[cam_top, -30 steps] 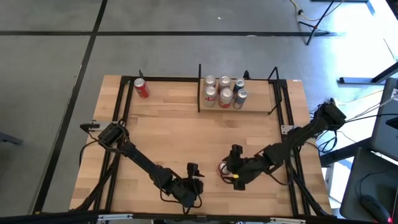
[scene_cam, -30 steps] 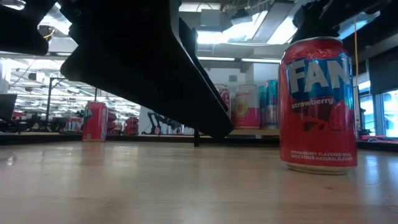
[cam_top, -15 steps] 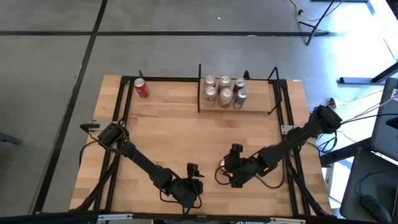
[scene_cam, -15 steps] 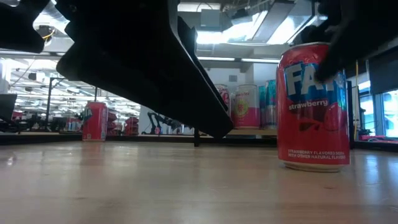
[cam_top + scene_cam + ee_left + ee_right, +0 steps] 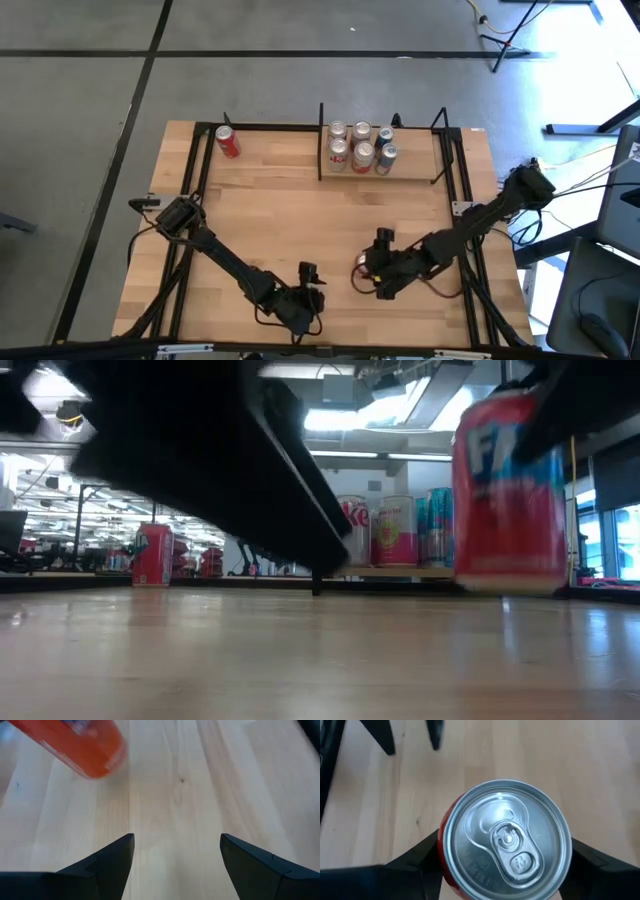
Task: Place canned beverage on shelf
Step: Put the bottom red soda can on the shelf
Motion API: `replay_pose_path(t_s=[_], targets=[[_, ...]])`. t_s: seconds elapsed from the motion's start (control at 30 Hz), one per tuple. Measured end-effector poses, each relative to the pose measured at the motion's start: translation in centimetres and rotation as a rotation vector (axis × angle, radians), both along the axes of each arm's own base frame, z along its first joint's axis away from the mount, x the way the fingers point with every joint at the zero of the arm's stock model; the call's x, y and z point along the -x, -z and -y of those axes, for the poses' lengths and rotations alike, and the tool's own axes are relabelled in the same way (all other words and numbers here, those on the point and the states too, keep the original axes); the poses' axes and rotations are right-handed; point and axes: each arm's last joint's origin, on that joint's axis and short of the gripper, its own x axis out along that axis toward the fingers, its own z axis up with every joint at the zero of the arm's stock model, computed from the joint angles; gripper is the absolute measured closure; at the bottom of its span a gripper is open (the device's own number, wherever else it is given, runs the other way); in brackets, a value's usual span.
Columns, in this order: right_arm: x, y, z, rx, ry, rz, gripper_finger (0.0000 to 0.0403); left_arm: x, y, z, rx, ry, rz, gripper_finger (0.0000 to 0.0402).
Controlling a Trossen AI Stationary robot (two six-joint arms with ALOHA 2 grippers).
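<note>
the right pincer (image 5: 368, 281) pinches the can (image 5: 505, 840) upright, lifted just clear of the table (image 5: 280, 215) at its near middle; the shelf (image 5: 412, 166) lies well beyond, its free end right of six cans; the left pincer (image 5: 175, 857), spread, waits nearby.

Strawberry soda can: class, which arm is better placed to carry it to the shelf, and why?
Right. Its end effector already grips the strawberry soda can, lifted off the table; the left end effector is open and empty, farther from the shelf.
</note>
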Motion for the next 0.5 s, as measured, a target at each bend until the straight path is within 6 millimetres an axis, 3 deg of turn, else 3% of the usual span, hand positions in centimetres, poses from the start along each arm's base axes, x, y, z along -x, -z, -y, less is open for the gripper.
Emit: replay_pose_path(t_s=[0.2,0.33,0.5], targets=[[2.7,-3.8,2.6,0.063,0.046,0.038,0.0138,1.9,-1.8,0.4,-0.025,0.008,-0.047,0.0113],[4.7,-6.0,6.3,0.112,0.149,0.020,0.0138,3.1,-2.6,0.3,-0.071,0.012,-0.059,0.0113],[7.6,-8.2,10.7,0.136,0.263,0.008,0.0138,5.2,-2.6,-1.9,-0.078,-0.011,-0.064,0.0113]])
